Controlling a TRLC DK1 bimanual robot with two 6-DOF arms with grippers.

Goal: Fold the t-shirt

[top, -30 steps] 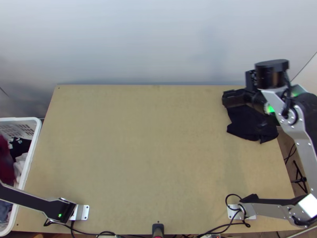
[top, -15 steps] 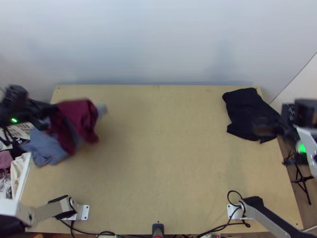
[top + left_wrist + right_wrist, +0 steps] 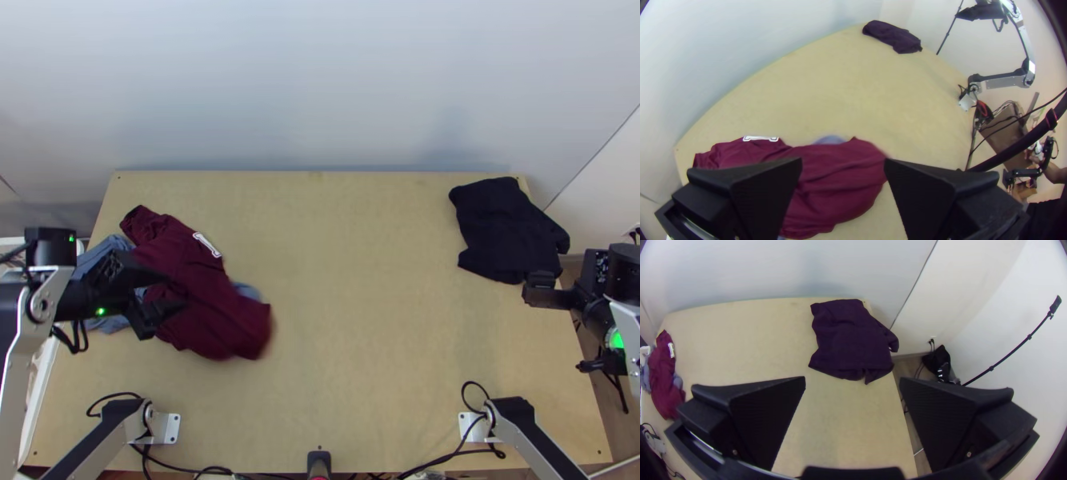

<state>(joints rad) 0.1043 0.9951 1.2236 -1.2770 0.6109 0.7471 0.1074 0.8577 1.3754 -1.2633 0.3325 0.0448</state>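
1. The maroon t-shirt (image 3: 200, 296) had just come to me; a second ago it was a dark red blur out at the left edge of the top view, half a second ago it swung out over the table (image 3: 360, 280) beside my left gripper (image 3: 174, 291), and now it lay on the wood beneath and ahead of me.
2. My left fingers stood wide apart, clamped on nothing that I could make out; the shirt lay bunched and rumpled below them, one part running from me towards the table's middle, another part with a white mark (image 3: 206, 244) lying beyond me, away from the arm bases; the end towards the middle was blurred, so I judged it had not quite settled.
3. A blue-grey cloth (image 3: 100, 254) had come out with it; it lay partly under the shirt, showing on the basket (image 3: 38, 392) side of me and again past the shirt's far side; I reckoned it would have to be parted from the shirt, or it might get dragged into the folds.
4. My right gripper (image 3: 852, 378) had left its place over the dark garment (image 3: 508, 232); its fingers were apart too, with that garment lying compactly just beyond them.
5. So the work seemed to have turned from fetching to laying out; no fold was made in the shirt, and the next step called for clearing the extra cloth, then finding edges to spread.
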